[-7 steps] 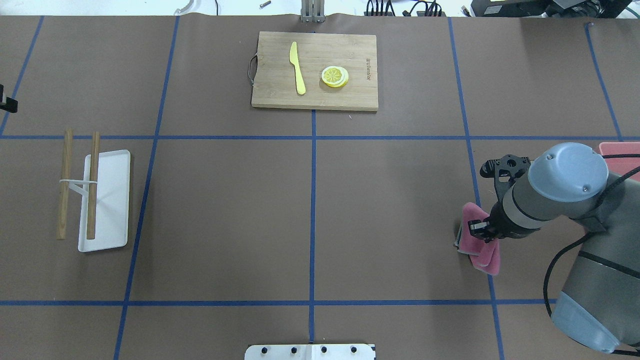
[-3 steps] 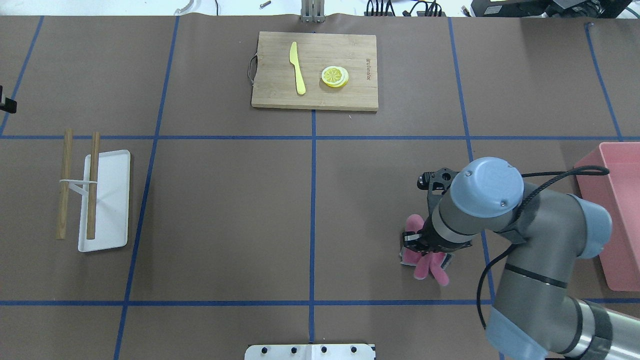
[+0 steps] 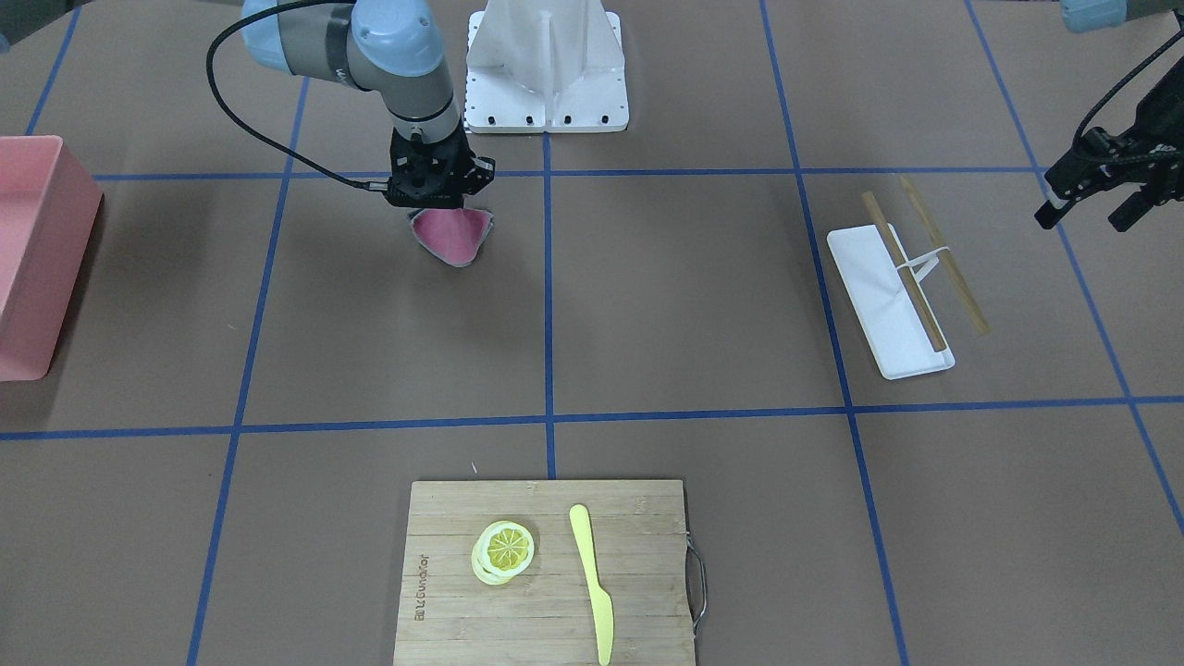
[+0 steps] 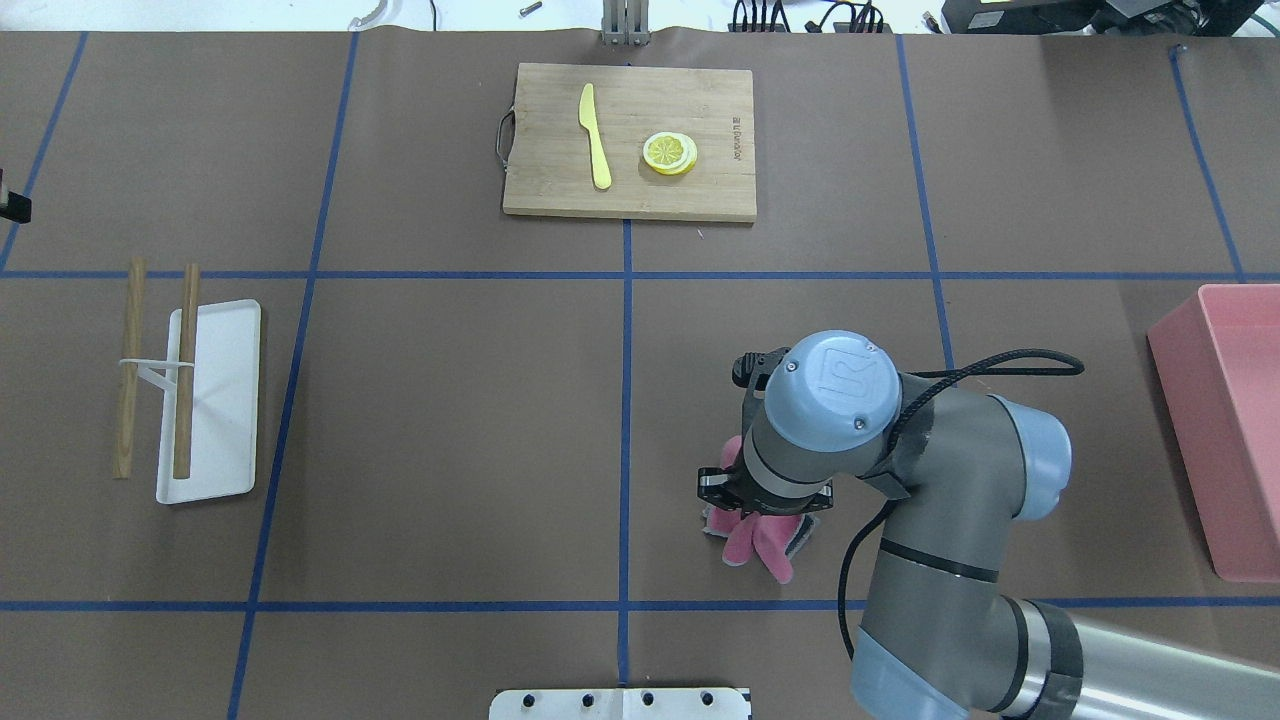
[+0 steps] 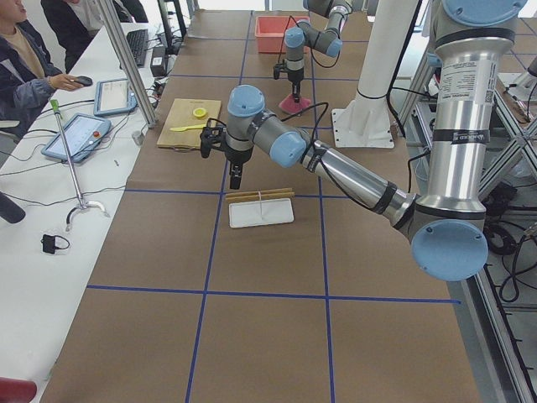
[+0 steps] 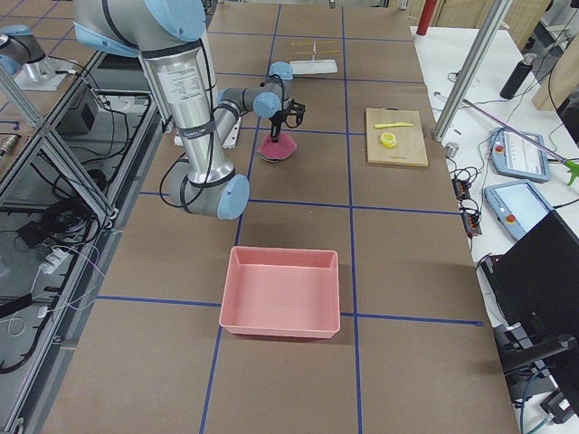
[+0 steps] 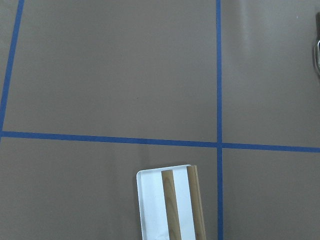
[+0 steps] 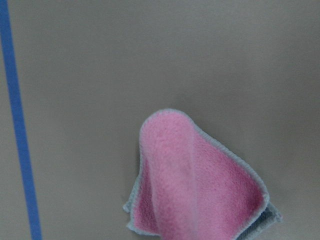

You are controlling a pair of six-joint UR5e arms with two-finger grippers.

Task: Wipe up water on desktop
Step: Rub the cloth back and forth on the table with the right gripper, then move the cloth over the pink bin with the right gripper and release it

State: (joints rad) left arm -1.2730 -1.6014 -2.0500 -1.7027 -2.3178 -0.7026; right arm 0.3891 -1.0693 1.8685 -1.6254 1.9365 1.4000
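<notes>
The desktop (image 4: 450, 400) is a matte brown surface crossed by blue tape lines; I see no water on it. My right gripper (image 4: 762, 492) is shut on a pink cloth with a grey edge (image 4: 758, 540), just right of the centre tape line. The cloth hangs folded below the fingers, as seen in the front view (image 3: 450, 236) and the right wrist view (image 8: 200, 185). Its lower part reaches down to the desktop. My left gripper (image 3: 1087, 218) is open and empty, held above the desktop's left end beyond the white tray.
A bamboo cutting board (image 4: 700, 195) with a yellow knife (image 4: 596, 135) and lemon slices (image 4: 670, 153) lies at the far centre. A white tray (image 4: 225, 400) with two wooden sticks (image 4: 185, 370) lies at the left. A pink bin (image 4: 1230, 430) stands at the right edge.
My right arm has swept left with the pink cloth, from the right blue tape line towards the centre line. The left arm has stayed where it was.
</notes>
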